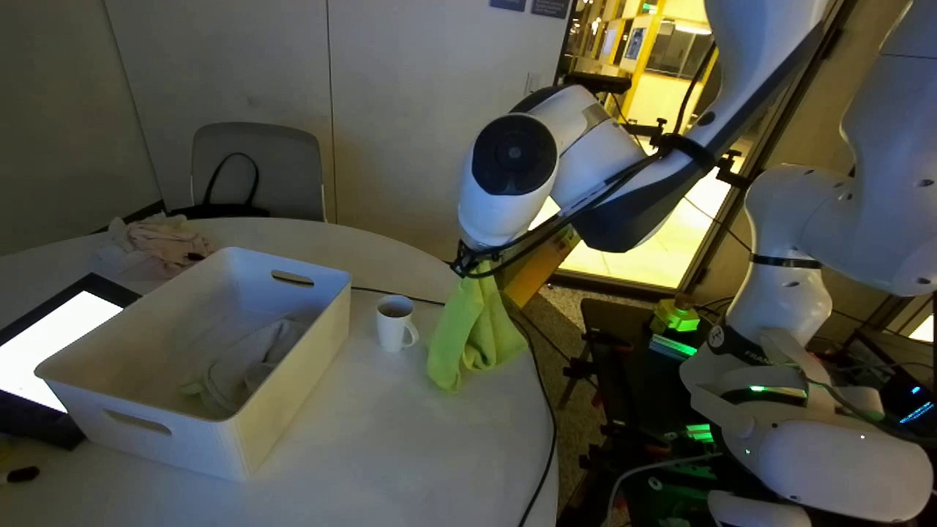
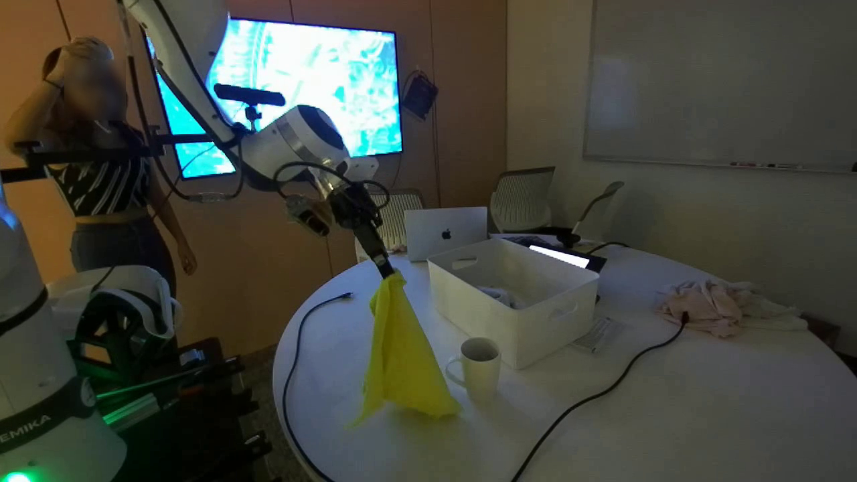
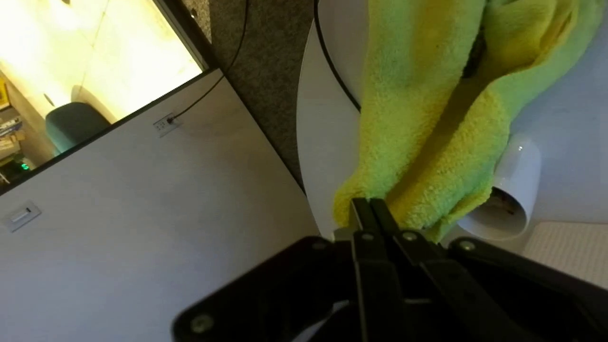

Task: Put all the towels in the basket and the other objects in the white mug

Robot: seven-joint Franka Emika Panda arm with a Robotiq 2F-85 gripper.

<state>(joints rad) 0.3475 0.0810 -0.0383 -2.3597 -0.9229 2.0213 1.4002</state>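
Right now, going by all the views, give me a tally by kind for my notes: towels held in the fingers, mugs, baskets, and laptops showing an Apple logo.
Yellow-green towel held in the fingers: 1
White mug: 1
White basket: 1
Apple-logo laptop: 1
Total: 4

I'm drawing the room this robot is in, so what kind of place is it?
Probably a meeting room: there's a whiteboard, a big lit screen and a large rounded table.
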